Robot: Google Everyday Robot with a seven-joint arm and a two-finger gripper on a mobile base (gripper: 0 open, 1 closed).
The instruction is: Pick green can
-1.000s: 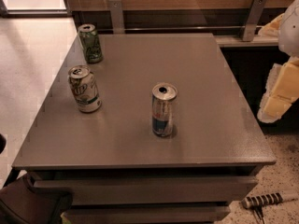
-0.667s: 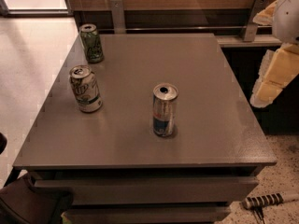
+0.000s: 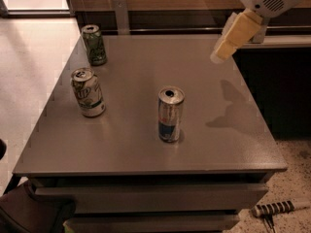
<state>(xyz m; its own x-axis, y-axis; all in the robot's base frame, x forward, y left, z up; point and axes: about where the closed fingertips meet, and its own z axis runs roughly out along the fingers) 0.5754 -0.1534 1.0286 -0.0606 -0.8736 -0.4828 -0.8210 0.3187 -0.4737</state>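
Though gripper point(image 3: 218, 56) upper-right, green can point(image 3: 94, 45) far-left

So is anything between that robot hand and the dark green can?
No. In the camera view, only bare tabletop lies between the gripper, up at the table's far right, and the green can. The silver-and-blue can stands nearer, off that line.

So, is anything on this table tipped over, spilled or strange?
Nothing on the table stands out: the green can, the white can and the slim silver-and-blue can stand upright, apart, no spill. The claw hangs above the far right edge. A striped-handled tool lies on the floor.
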